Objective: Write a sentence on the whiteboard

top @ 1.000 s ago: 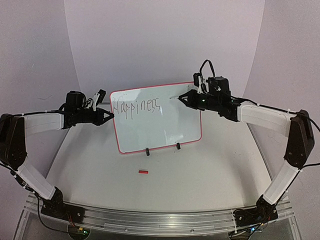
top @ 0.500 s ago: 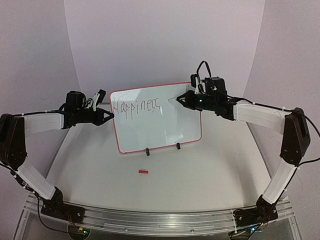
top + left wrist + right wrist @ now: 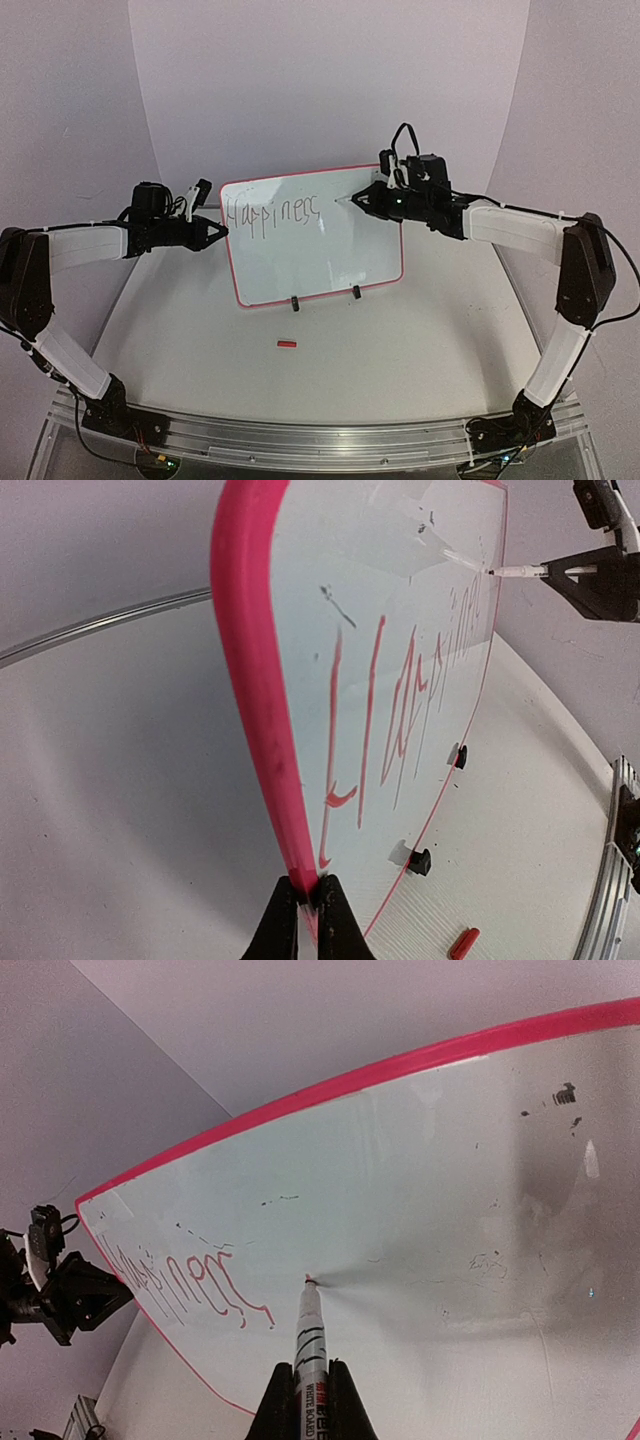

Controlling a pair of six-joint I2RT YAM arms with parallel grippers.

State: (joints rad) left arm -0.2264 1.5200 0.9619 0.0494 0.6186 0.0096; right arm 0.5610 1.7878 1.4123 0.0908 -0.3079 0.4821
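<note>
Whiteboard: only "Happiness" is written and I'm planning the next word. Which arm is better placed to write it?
Right. The right gripper is shut on the marker, tip at the whiteboard just past the sentence. The left gripper is shut on the board's left edge, steadying it.

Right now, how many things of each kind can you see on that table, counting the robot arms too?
Robot arms: 2 (left arm, right arm)
Whiteboard: 1
Marker: 1
Small red piece: 1
Total: 5
</note>
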